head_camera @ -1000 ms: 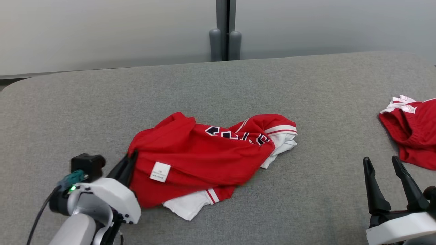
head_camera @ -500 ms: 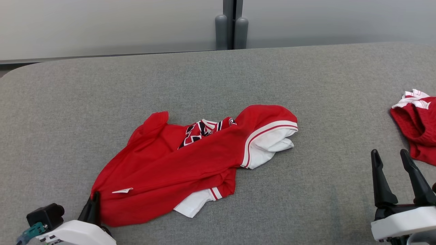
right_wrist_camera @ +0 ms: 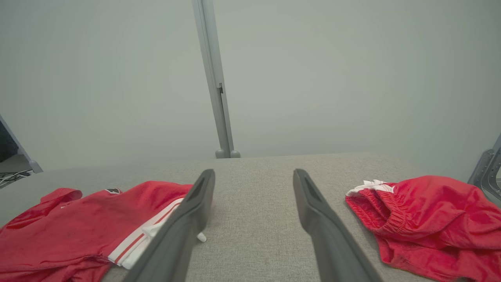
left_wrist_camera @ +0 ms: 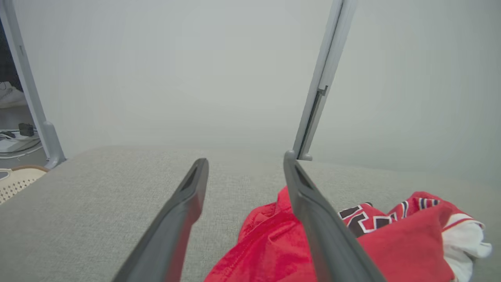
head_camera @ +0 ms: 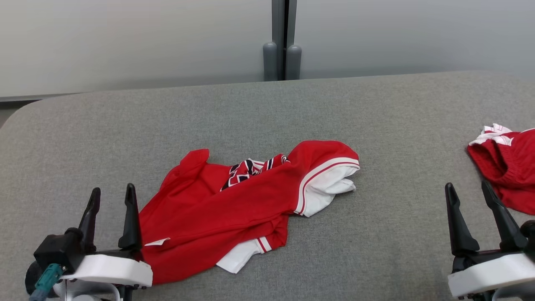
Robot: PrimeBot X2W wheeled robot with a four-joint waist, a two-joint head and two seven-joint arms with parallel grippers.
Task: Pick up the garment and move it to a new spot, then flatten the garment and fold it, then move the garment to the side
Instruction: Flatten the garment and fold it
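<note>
The garment (head_camera: pixel 234 205) is a red jersey with white trim and dark lettering, lying crumpled on the grey table (head_camera: pixel 267 108), left of centre. My left gripper (head_camera: pixel 112 196) stands open at the lower left, just beside the garment's near-left edge, with nothing between its fingers. The left wrist view shows the garment (left_wrist_camera: pixel 375 243) to the right of and behind the open left gripper (left_wrist_camera: pixel 244 164). My right gripper (head_camera: pixel 467 188) stands open at the lower right, well clear of the cloth. In the right wrist view the garment (right_wrist_camera: pixel 78 219) lies left of the open right gripper (right_wrist_camera: pixel 254 174).
A second red cloth with an elastic waistband (head_camera: pixel 508 167) lies at the table's right edge, also seen as red shorts (right_wrist_camera: pixel 430 219) in the right wrist view. A grey post (head_camera: pixel 281 42) stands behind the table against a pale wall. The table's left corner is rounded.
My left gripper, shut on the garment's left edge before, dragged it toward the near left, then let go and now stands open. The garment lies more stretched out. The head camera shifted slightly.
</note>
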